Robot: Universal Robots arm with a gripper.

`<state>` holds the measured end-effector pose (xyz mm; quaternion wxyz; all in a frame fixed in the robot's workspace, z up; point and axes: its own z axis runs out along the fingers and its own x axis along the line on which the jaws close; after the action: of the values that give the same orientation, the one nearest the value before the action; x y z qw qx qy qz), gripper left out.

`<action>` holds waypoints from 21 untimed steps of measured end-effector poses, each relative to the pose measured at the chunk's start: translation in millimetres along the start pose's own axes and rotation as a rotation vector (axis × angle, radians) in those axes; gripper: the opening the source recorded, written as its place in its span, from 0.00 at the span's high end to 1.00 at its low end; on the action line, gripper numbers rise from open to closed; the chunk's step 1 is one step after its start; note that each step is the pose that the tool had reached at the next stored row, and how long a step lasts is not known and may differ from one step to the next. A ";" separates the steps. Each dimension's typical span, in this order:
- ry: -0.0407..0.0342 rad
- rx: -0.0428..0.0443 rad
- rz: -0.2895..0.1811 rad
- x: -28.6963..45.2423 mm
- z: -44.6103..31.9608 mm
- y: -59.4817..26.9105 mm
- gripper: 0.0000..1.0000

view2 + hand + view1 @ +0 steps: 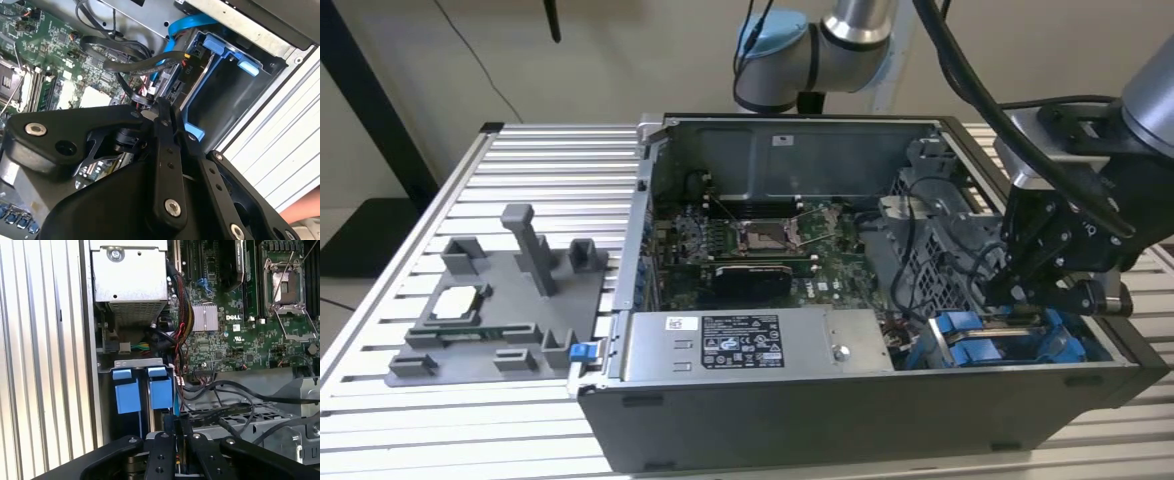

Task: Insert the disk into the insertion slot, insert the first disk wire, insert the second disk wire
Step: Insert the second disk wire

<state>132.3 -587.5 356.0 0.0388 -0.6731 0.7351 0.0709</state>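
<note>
The fingers [163,131] look pressed together, with their tips right at a black wire [142,100], but we cannot tell if they pinch it. If we lay a clock over the exterior view, the fingers hang at about 4 o'clock, low inside the open computer case [854,410]. The disk [161,390], in its blue frame, already sits in the insertion slot [142,363], just beside the fingers. We think it stands on its edge there so that its plug end faces the wires. We also think the fingers are tight and thin so they can fit in the small gap by the grey cage. A blue flat wire [192,24] curls close by. The case lies on its side with its lid off, and we think this lets the arm reach in from above. The green board [761,240] is in the middle, and the grey power box [747,345] is at 6 o'clock. The case rests on a bench [534,150] made of long silver bars. At 9 o'clock on the bench stands a grey plastic holder [520,260], well apart from the fingers. Behind it all is a plain pale wall [614,60], with a black post [374,100] at 10 o'clock.
</note>
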 end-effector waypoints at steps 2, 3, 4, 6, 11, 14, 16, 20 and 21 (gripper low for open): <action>0.0001 0.0000 0.000 0.0 0.0 0.0 1.00; 0.0001 0.0000 0.000 0.0 0.0 0.0 1.00; 0.0000 0.0000 0.000 0.0 0.0 0.0 1.00; 0.0001 0.0001 0.000 0.0 0.2 0.0 1.00; 0.0008 0.0029 0.000 0.4 3.2 -0.2 1.00; 0.0015 0.0045 -0.001 0.8 5.7 -0.3 1.00; 0.0015 0.0049 -0.001 1.1 7.1 -0.4 1.00; 0.0017 0.0068 -0.001 1.6 10.5 -0.6 1.00; 0.0018 0.0075 -0.001 1.7 11.1 -0.7 1.00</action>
<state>132.4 -587.5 344.7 0.0407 -0.6734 0.7350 0.0676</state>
